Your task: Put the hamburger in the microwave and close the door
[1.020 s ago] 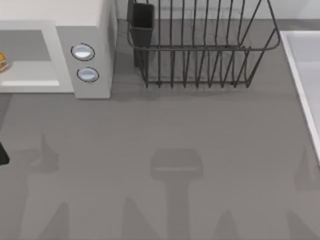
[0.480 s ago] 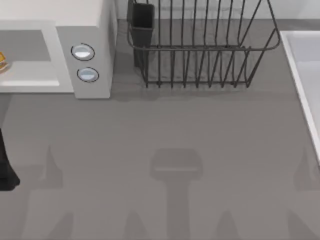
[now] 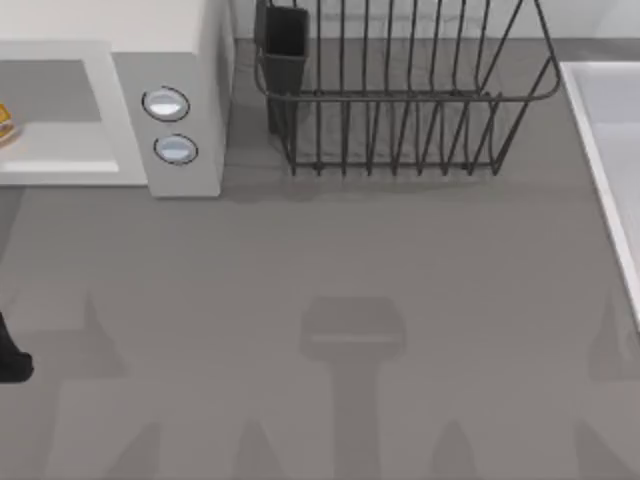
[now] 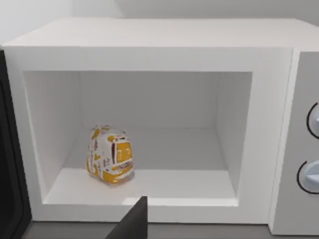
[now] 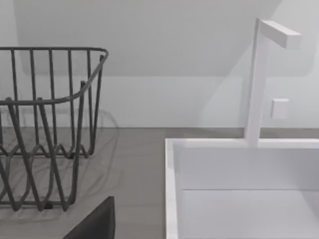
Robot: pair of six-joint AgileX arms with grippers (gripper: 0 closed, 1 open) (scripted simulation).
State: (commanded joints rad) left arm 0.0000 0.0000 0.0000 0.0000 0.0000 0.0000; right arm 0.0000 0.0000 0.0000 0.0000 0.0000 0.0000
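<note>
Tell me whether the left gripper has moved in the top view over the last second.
Yes. The left gripper, at the table's left edge, now sits farther from the microwave than a second ago, though it moved only slightly over the last half second.

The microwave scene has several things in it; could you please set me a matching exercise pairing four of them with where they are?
Things:
1. hamburger
2. two knobs
3. dish rack
4. sink

Places:
A. at the table's right edge
B. on the microwave's front, right of the cavity
C. on the cavity floor, toward its left wall
D. right of the microwave, at the table's back

Pairs: 1-C, 2-B, 3-D, 4-A
</note>
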